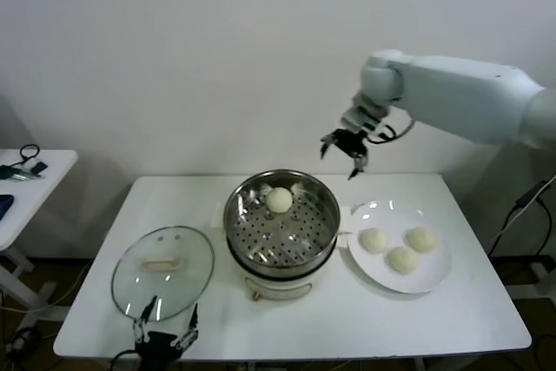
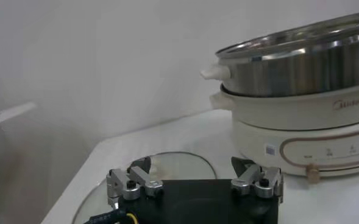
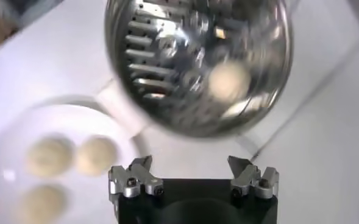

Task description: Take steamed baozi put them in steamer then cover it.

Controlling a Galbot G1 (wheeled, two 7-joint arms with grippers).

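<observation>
One pale round dough bun sits in the shiny steel steamer pot. Three more, I think, wait on the white plate. The right gripper hangs above with jaws released and empty; the left gripper, jaws also released, is by the glass lid.

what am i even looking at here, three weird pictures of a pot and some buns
It is a two-armed robot seen by three cameras: one on its head, one on each wrist. On the white table stands a steel steamer with one baozi inside. Three more baozi wait on a white plate to its right. The glass cover lies flat on its left. The right gripper hangs open and empty above the table behind the steamer. The left gripper, also open and empty, sits by the cover's near edge.
</observation>
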